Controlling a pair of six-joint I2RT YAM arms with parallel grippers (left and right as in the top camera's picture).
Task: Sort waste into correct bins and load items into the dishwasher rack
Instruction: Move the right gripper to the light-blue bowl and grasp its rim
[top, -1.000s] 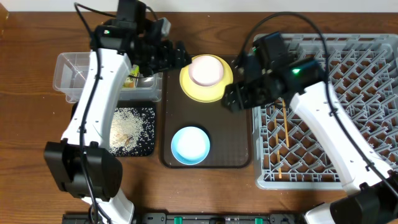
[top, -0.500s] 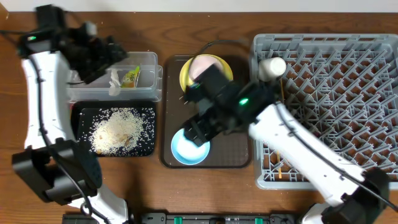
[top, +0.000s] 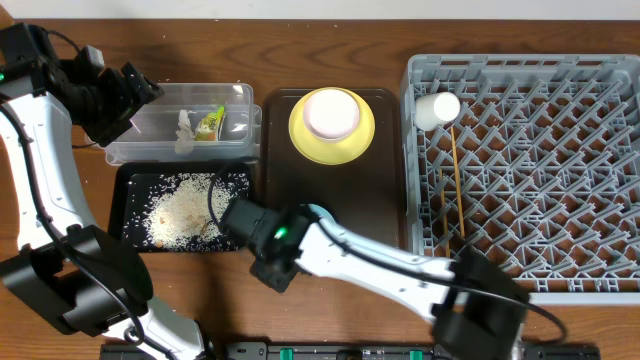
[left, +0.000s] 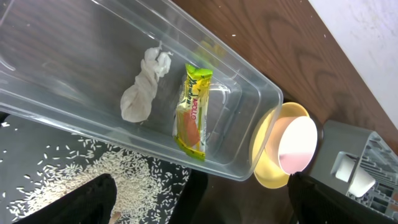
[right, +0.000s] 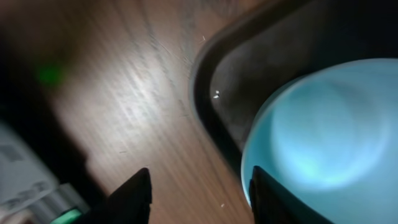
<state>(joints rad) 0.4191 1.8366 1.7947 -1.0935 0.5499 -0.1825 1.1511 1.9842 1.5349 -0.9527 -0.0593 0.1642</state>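
1. Dishwasher rack (top: 560, 200): holds the white cup (top: 437, 108) and the chopsticks (top: 458, 180).
2. Serving tray (top: 385, 190), on the counter (top: 330, 50): the yellow plate (top: 350, 145), carrying the white bowl (top: 332, 112), and the light blue bowl (right: 323, 124) are not yet loaded.
3. Clear tub (top: 150, 150): contains the tissue (left: 142, 93) and wrapper (left: 193, 115).
4. Black tray (top: 135, 205): holds the rice scraps (top: 185, 210); sorting appears complete.
5. Right gripper (right: 199, 193): jaws apart beside the blue bowl's rim, gripping nothing.
6. Left gripper (top: 128, 100): wide apart, empty, at the tub's end.
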